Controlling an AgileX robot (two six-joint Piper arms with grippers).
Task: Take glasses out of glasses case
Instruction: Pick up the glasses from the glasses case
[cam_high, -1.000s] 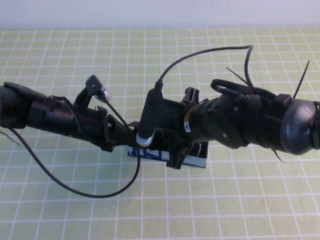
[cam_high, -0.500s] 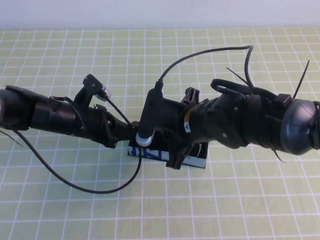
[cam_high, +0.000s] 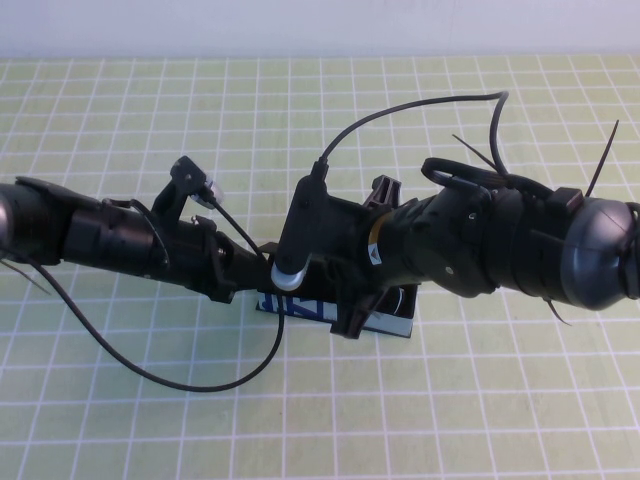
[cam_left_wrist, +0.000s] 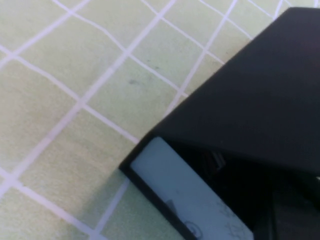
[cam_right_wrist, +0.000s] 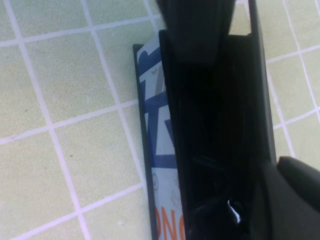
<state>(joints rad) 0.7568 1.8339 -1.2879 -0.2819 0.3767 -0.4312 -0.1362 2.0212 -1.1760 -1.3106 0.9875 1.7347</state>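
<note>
The glasses case (cam_high: 385, 322) lies at the table's middle, its light-blue printed front (cam_right_wrist: 157, 150) facing the robot. Its black lid (cam_left_wrist: 250, 100) stands partly raised over a pale end wall (cam_left_wrist: 185, 190). My right gripper (cam_high: 350, 318) hangs over the case's front middle and is shut; one finger (cam_right_wrist: 295, 195) shows beside the dark inside. A glossy black curve (cam_right_wrist: 215, 215), likely the glasses, sits in the case near that finger. I cannot tell whether they touch. My left gripper (cam_high: 250, 275) is at the case's left end by the lid.
The table is a green mat with a white grid (cam_high: 120, 400). Black cables loop from both wrists, one drooping onto the mat (cam_high: 190, 385) in front of the left arm. The bulky right arm (cam_high: 520, 240) covers the area behind the case.
The left arm has shifted slightly and sunk a little, staying at the case's left end. The right arm and the case have not moved.
</note>
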